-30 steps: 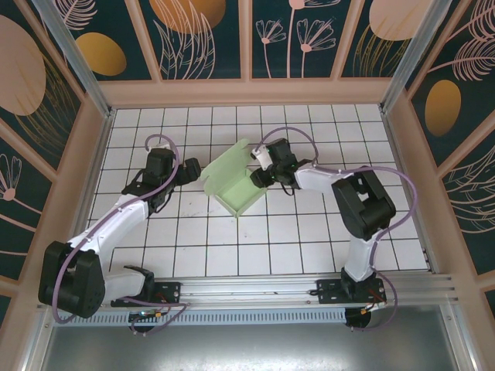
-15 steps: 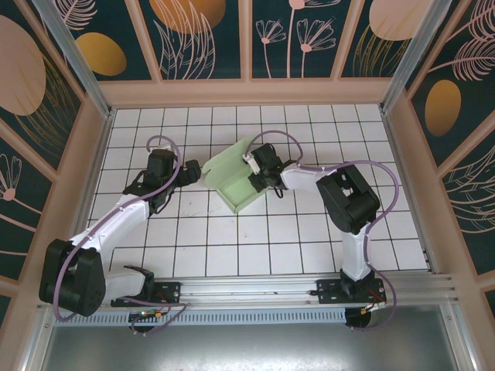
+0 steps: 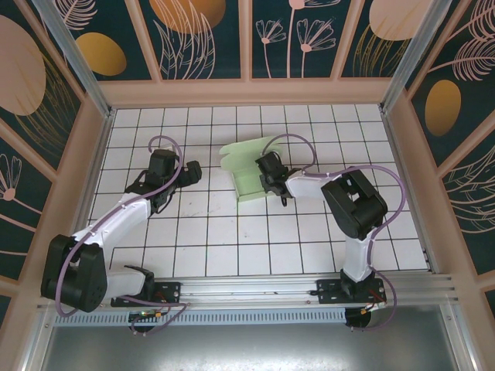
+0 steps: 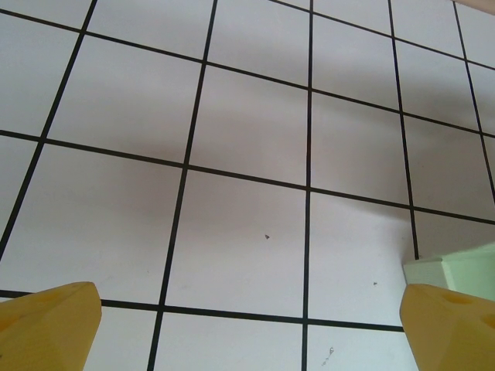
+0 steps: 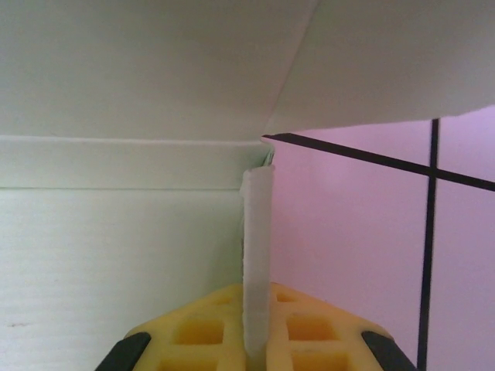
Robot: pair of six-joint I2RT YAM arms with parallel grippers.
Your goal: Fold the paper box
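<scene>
The desk (image 3: 232, 239) is a white surface ruled into squares by thin black lines, matt and faintly speckled up close. It sits inside a booth with a pale wooden frame (image 3: 247, 93) all round. The frame is filled with dark teal panels (image 3: 209, 39) painted with peach leaves, flower stems and orange ovals. A slotted aluminium rail (image 3: 255, 287) runs along the near edge and carries both arm bases. Lilac cables (image 3: 162, 141) loop over each arm.

The paper box (image 3: 249, 166) lies in the far half of the desk, about midway between the left and right edges. It is pale mint card, partly folded, with a side wall standing and a wavy-edged flap lifted toward the far edge. The right fingers (image 3: 268, 178) sit at its right side, closed tight on a thin upright wall of the card. In the right wrist view the yellow fingers (image 5: 201, 334) pinch that pale strip between them, with the box (image 5: 116, 255) to the left and bare desk to the right.

The left fingers (image 3: 193, 171) hover left of the box, apart from it, spread wide with nothing in them. In the left wrist view the yellow tips (image 4: 54, 325) stand at opposite bottom corners. A corner of the box (image 4: 456, 267) shows just beside the tip at the picture's right.
</scene>
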